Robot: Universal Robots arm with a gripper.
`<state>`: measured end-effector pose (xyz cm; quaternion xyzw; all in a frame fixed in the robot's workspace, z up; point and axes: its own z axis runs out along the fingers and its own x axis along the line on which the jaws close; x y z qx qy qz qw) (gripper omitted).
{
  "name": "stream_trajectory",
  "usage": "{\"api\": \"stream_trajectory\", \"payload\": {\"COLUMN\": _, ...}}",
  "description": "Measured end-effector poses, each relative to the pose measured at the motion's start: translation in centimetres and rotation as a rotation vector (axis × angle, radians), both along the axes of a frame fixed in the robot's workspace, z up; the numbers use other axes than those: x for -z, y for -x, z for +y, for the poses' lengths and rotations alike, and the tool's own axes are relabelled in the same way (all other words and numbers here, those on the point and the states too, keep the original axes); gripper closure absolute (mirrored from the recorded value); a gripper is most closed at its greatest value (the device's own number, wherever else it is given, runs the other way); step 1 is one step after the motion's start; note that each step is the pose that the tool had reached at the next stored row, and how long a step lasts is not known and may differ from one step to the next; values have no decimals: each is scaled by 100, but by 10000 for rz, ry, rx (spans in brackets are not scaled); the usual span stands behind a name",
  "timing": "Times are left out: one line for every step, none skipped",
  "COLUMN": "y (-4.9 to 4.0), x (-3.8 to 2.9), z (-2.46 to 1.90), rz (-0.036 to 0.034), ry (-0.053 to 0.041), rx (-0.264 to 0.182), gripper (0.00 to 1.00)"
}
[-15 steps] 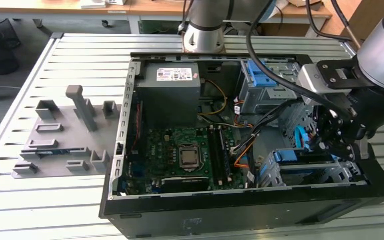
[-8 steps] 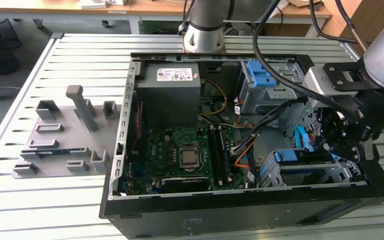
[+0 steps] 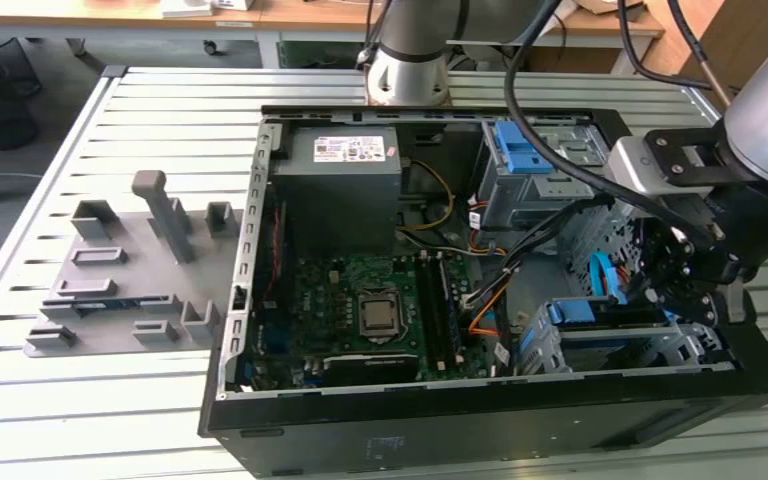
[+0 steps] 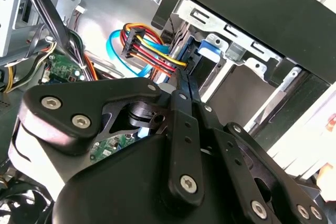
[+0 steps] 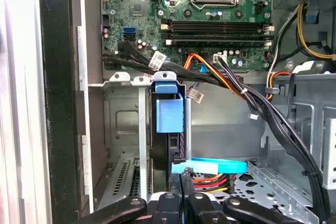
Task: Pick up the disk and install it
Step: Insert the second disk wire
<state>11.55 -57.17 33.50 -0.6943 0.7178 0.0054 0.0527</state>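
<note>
The disk stands on edge in the lower metal drive bay of the open computer case, its blue carrier tab facing the motherboard. In the exterior view the disk sits at the case's front right corner. My gripper is shut, its two thin black fingers pressed together with nothing between them. The tips sit at the disk's cable end, beside the blue data cable and the coloured power wires. Whether they touch the disk I cannot tell. In the second wrist view the gripper points at the disk's cable end.
A motherboard and a grey power-supply box fill the case's left half. An upper drive cage with a blue bracket stands behind the gripper. Black cable bundles cross the bay. Grey holders lie on the slatted table at the exterior view's left.
</note>
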Motion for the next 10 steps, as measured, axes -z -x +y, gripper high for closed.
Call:
{"api": "stream_trajectory", "payload": {"y": 0, "x": 2, "z": 0, "rz": 0, "ry": 0, "rx": 1, "gripper": 85}}
{"api": "stream_trajectory", "payload": {"y": -1, "x": 4, "z": 0, "rz": 0, "ry": 0, "rx": 0, "gripper": 85}}
{"api": "stream_trajectory", "payload": {"y": -3, "x": 6, "z": 0, "rz": 0, "ry": -1, "rx": 0, "gripper": 85}}
{"api": "stream_trajectory", "payload": {"y": -3, "x": 8, "z": 0, "rz": 0, "ry": 0, "rx": 1, "gripper": 85}}
{"api": "stream_trajectory", "payload": {"y": -4, "x": 9, "z": 0, "rz": 1, "ry": 0, "rx": 1, "gripper": 85}}
{"api": "stream_trajectory", "payload": {"y": -4, "x": 9, "z": 0, "rz": 1, "ry": 1, "rx": 1, "gripper": 85}}
{"api": "stream_trajectory", "payload": {"y": -4, "x": 9, "z": 0, "rz": 1, "ry": 1, "rx": 1, "gripper": 85}}
{"api": "stream_trajectory", "payload": {"y": -4, "x": 10, "z": 0, "rz": 1, "ry": -1, "rx": 1, "gripper": 85}}
{"api": "stream_trajectory", "payload": {"y": -4, "x": 10, "z": 0, "rz": 1, "ry": -1, "rx": 1, "gripper": 85}}
{"api": "stream_trajectory", "payload": {"y": -4, "x": 9, "z": 0, "rz": 1, "ry": -3, "rx": 1, "gripper": 85}}
